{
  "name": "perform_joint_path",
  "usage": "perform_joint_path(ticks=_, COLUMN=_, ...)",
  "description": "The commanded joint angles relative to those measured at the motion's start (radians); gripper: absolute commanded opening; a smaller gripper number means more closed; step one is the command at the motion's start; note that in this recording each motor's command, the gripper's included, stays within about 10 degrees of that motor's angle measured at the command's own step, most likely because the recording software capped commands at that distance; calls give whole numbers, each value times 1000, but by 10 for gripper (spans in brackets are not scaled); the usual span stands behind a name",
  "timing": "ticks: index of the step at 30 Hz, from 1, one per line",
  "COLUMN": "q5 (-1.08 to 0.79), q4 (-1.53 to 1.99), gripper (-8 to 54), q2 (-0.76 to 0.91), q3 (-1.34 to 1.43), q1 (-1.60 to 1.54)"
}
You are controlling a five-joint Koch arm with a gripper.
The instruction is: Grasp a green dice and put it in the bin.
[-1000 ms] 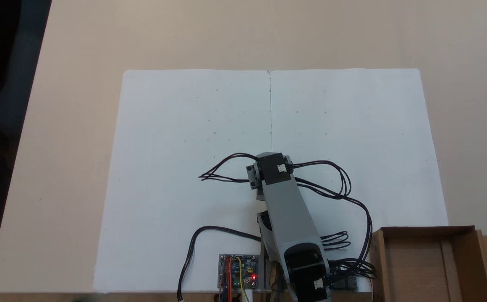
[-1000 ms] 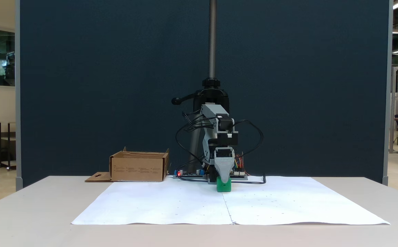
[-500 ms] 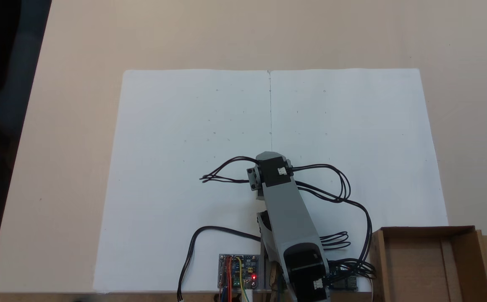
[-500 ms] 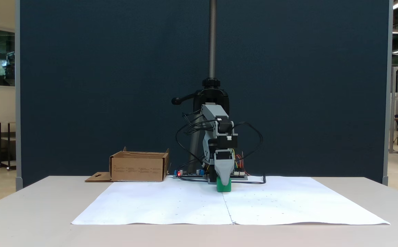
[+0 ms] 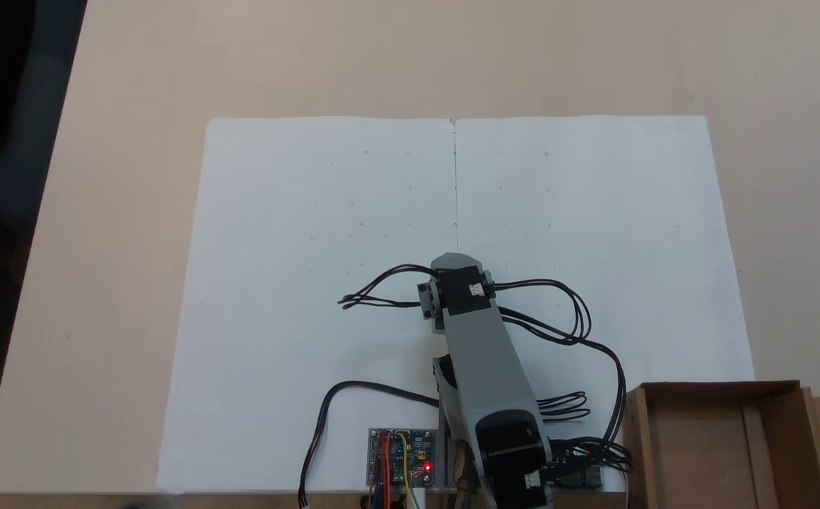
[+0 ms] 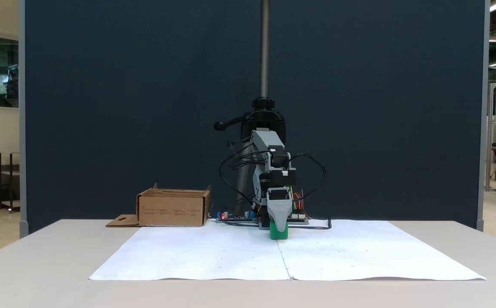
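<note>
One hand (image 6: 279, 227) over green dice (image 6: 279, 234)

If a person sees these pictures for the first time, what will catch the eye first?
Probably the green dice, the one bright colour, on the white paper at mid-table with the grey claw down over it. Next the brown bin, left of the arm in this fixed view, and the dark blue screen behind everything.

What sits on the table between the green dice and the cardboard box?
In a fixed view, a circuit board and cables lie between the green dice and the box.
</note>
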Motion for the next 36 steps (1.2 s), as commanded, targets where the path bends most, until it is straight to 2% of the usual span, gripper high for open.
perform_joint_path(ticks=1, q5=-72, q4=-48, gripper=421, q2=29, q3=-23, q1=0)
perform_joint_path(ticks=22, q5=-135, q4=-48, gripper=419, q2=-18, q3=-23, q1=46)
perform_joint_path(ticks=25, q5=-135, q4=-48, gripper=400, q2=-18, q3=-23, q1=48)
perform_joint_path(ticks=30, q5=-135, q4=-48, gripper=332, q2=-18, q3=-21, q1=54)
perform_joint_path(ticks=36, q5=-135, q4=-48, gripper=317, q2=-18, q3=-20, q1=55)
